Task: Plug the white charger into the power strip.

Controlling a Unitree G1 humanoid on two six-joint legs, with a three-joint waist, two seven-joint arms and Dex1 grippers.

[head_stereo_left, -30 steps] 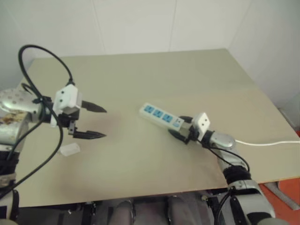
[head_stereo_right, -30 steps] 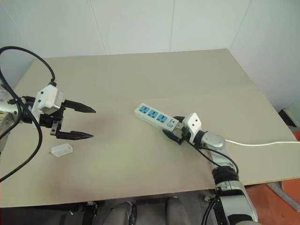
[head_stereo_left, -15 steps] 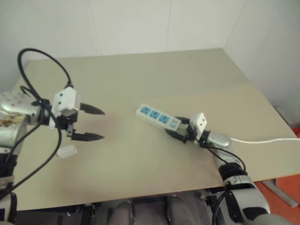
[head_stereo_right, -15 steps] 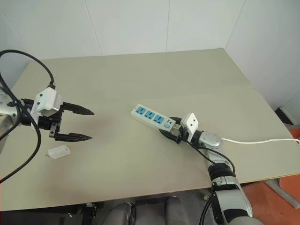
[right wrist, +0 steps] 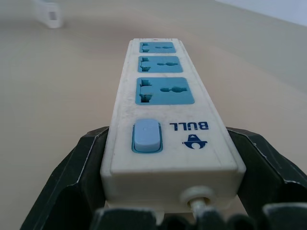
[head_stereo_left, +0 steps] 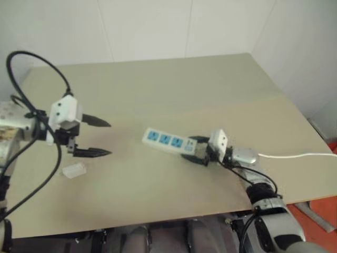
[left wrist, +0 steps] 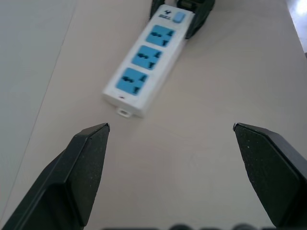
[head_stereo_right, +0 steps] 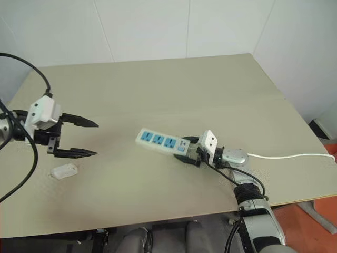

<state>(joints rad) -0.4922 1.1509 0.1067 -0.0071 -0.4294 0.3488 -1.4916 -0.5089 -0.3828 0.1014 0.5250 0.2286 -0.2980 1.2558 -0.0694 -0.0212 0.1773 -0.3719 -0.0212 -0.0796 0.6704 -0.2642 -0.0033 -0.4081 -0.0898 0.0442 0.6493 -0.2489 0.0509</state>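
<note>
The power strip (head_stereo_right: 157, 140) is a white bar with three blue sockets, lying slantwise on the beige table near its middle. My right gripper (head_stereo_right: 188, 153) is shut on the strip's switch end, one black finger (right wrist: 88, 163) on each side. The thin white cord (head_stereo_left: 295, 156) trails off to the right. The white charger (head_stereo_right: 64, 171) lies flat near the table's left edge, and appears small in the right wrist view (right wrist: 48, 12). My left gripper (head_stereo_right: 96, 139) hovers open just above and right of the charger, empty, pointing toward the strip (left wrist: 146, 62).
The beige table (head_stereo_right: 174, 84) ends at white walls behind and on the right. Its front edge (head_stereo_right: 158, 219) is close to me. A black cable (head_stereo_left: 31, 60) loops over my left arm. Bare tabletop lies between my left gripper and the power strip.
My right gripper has dragged the power strip left and nearer to me, swinging it more level across the table. The left gripper drifted slightly left, still open. The charger has stayed put.
</note>
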